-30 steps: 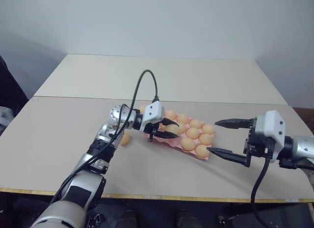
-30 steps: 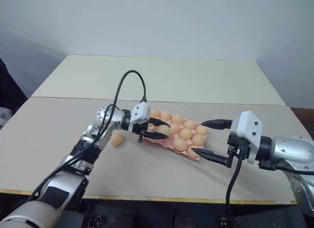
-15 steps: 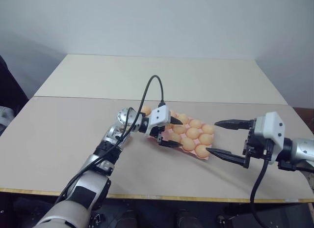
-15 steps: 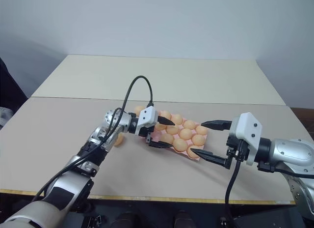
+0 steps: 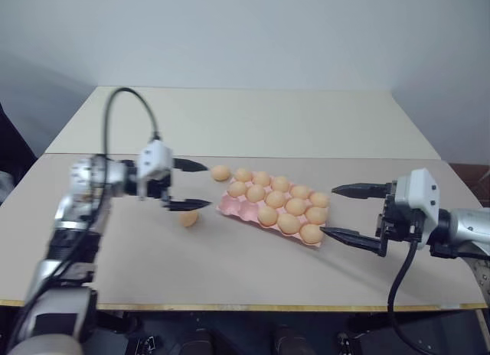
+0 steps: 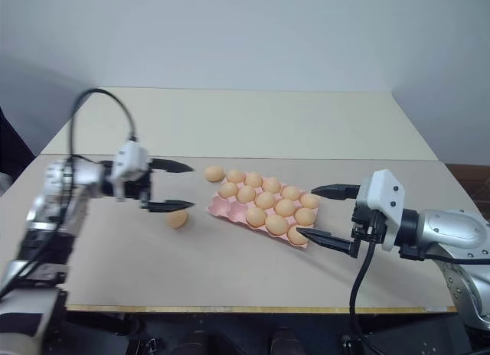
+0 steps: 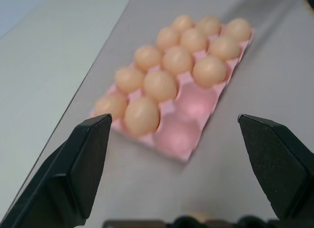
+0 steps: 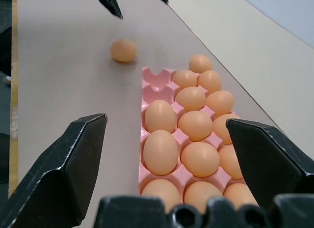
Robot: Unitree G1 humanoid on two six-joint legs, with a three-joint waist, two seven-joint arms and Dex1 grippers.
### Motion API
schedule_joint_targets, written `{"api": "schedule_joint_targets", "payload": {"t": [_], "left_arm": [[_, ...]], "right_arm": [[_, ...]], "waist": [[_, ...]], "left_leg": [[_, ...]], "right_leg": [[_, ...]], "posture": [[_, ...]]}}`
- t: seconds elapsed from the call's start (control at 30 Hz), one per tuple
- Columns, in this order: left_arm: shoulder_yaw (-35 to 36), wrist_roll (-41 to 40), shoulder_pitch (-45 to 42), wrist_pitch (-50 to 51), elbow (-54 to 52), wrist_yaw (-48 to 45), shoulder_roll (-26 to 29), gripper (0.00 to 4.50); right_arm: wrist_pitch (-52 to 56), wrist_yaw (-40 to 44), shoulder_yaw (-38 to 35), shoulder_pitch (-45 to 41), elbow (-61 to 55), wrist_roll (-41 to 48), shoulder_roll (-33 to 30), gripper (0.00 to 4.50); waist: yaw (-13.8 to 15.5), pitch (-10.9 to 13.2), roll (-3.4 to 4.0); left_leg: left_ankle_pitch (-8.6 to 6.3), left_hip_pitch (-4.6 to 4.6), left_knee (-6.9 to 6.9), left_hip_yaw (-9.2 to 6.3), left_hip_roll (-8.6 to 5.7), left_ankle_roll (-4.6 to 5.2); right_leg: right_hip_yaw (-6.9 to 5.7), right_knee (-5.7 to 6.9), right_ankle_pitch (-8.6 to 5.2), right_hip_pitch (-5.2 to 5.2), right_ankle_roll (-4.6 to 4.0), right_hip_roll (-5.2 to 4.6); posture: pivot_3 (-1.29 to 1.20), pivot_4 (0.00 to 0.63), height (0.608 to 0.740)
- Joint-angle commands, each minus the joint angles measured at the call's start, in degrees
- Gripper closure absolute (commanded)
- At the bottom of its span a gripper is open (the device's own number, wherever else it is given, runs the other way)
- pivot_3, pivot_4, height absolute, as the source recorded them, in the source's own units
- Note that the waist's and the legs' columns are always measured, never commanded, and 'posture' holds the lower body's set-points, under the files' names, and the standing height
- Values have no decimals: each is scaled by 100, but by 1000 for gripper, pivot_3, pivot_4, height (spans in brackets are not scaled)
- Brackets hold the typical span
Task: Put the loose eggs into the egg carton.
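Note:
The pink egg carton (image 5: 233, 208) lies at the table's middle, angled, with most cups filled by tan eggs (image 5: 276, 199). Two cups (image 7: 191, 100) at its near-left end are bare. One loose egg (image 5: 188, 218) rests on the table left of the carton. Another loose egg (image 5: 220, 172) sits just outside the carton's far-left corner. My left gripper (image 5: 190, 186) hovers open and empty left of the carton, above the first loose egg. At the carton's right end my right gripper (image 5: 348, 214) stands open, also empty. The right wrist view looks along the carton (image 8: 158, 85) to the loose egg (image 8: 123, 50).
A second, paler table (image 5: 253, 118) adjoins the far side of the work table (image 5: 230, 271). A black cable (image 5: 115, 102) loops above my left arm. The front edge of the table runs close below both arms.
My left gripper has opened over the carton's left end and swung well to the left, away from the carton. The right arm has stayed where it was.

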Motion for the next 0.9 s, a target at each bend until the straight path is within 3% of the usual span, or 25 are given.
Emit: {"api": "schedule_joint_targets", "payload": {"t": [0.03,0.13,0.37,0.67,0.9], "left_arm": [[740,-436,688,255,-468,-234,618,17],[1607,-702,1943,485,-1069,-150,1051,17],[2430,-1158,3392,954,-2253,286,980,17],[2417,-1253,3556,1183,-2551,608,1050,17],[1896,-1069,3158,1110,-2329,853,927,17]], "right_arm": [[-121,186,-58,-186,133,93,-38,0],[-58,351,-160,-210,269,193,-88,0],[31,857,-378,-63,417,299,-375,0],[63,1157,-483,-47,428,529,-518,0],[67,1182,-501,-61,381,619,-514,0]], "waist": [[12,0,0],[-44,3,3],[148,4,4],[129,4,4],[136,4,5]], "left_leg": [[0,-1,0,0,0,0],[0,0,-9,9,5,-1],[1,10,-10,9,6,-2],[1,9,-11,11,7,-2],[1,10,-11,11,7,-2]], "right_leg": [[-2,-1,0,0,0,-1],[2,-4,-2,-5,-2,-4],[-5,-1,-2,2,-4,-5],[-4,-2,-3,-2,-7,-3],[-4,-1,-3,-1,-7,-3]], "posture": [[0,150,740],[0,150,740],[0,150,740],[0,150,740],[0,150,740]]}}
